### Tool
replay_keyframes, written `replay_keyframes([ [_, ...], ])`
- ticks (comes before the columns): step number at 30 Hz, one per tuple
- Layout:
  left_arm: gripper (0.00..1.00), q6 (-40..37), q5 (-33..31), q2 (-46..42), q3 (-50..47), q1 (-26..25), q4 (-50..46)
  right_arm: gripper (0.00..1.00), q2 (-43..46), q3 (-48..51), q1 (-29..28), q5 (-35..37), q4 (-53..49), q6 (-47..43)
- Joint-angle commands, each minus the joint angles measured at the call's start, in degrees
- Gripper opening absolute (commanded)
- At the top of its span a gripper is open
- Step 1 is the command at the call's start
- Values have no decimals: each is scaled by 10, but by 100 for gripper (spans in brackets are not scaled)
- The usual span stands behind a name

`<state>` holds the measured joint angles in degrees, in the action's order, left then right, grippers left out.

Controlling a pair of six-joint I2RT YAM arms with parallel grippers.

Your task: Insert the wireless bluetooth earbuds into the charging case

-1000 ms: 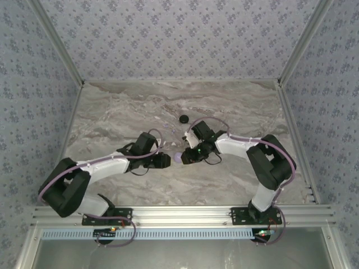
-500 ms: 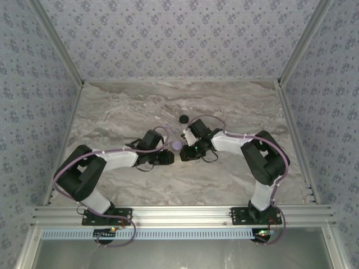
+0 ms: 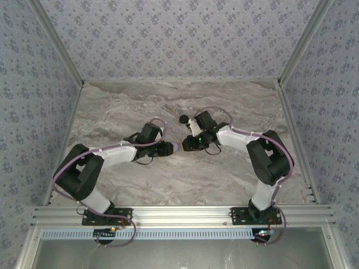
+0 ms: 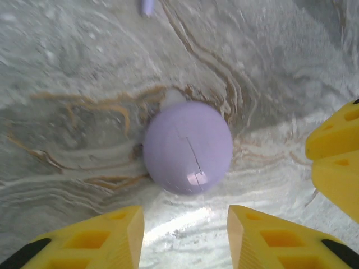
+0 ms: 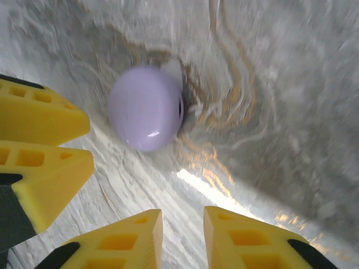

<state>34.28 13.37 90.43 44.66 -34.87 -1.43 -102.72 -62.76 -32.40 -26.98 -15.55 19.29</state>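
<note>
From above: left claw (image 3: 174,147) and right claw (image 3: 185,145) nose to nose at the middle of the desk (image 3: 112,112), with the lavender case (image 3: 178,147) just visible between the tips. Black disc (image 3: 183,119) a little farther off, lying apart.

Left wrist: case (image 4: 188,147) flat on the marble just beyond the left claw (image 4: 185,235), its jaws spread and clamped on nothing. Right claw's yellow fingers (image 4: 336,182) at the right edge, also clear of the case.

Right wrist: case (image 5: 146,107) beyond and left of the right claw (image 5: 182,238), jaws narrowly apart with nothing between. Dark seam along the rim, lid seemingly shut.

Judged light, rigid and glossy, so apt to skid or squirt out of a pinch. Best taken gently across the widest part of the rim, with the other claw steadying.
</note>
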Motion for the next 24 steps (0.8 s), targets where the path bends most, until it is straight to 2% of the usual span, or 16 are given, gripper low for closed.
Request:
replay_keyframes([
  [1,48,-18,-3,-9,23,15,-16,32,-30,-39,5,-26,-22,2],
  [8,47,-20,20,30,41,42,-4,33,-75,-94,8,-48,-27,6],
  [17,45,-12,55,60,41,43,21,37,-130,-152,14,-62,-61,0],
  [24,46,-11,78,71,40,43,37,36,-144,-157,15,-63,-63,7],
])
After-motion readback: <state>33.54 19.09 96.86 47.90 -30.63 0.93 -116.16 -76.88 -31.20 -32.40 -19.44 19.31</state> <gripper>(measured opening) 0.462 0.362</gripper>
